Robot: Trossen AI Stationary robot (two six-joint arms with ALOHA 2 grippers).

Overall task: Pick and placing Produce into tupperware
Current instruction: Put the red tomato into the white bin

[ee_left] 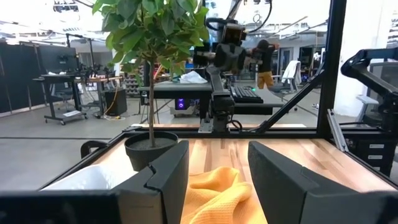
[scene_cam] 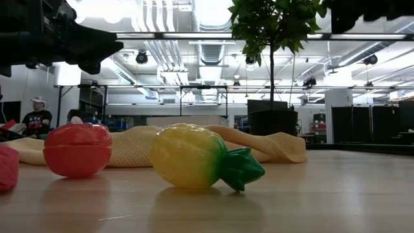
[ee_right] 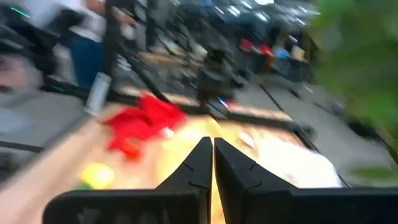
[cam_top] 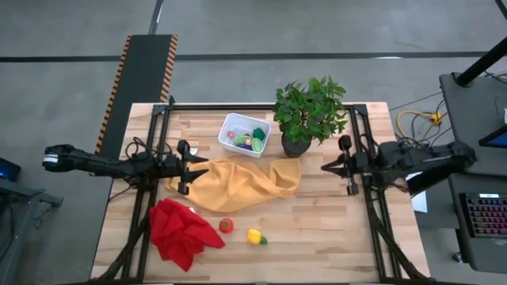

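Grippers wait at mid-frame edges, left gripper [cam_top: 192, 167] spread open, right gripper [cam_top: 326, 166] pinched shut and empty, while two produce pieces, red [cam_top: 226, 226] and yellow [cam_top: 254, 236], lie lower centre, well apart from the tupperware [cam_top: 231, 123] above, apparently next to go in.

One white mesh-walled plastic bin [cam_top: 243, 134] holds perhaps five small toy produce pieces, hard to separate. Two more lie loose: a red tomato-like toy [cam_top: 226, 225] and a yellow pineapple-like toy [cam_top: 255, 236]. Two crumpled cloths: one mustard-yellow [cam_top: 242, 184], one red [cam_top: 181, 231]. One leafy potted plant [cam_top: 307, 113].
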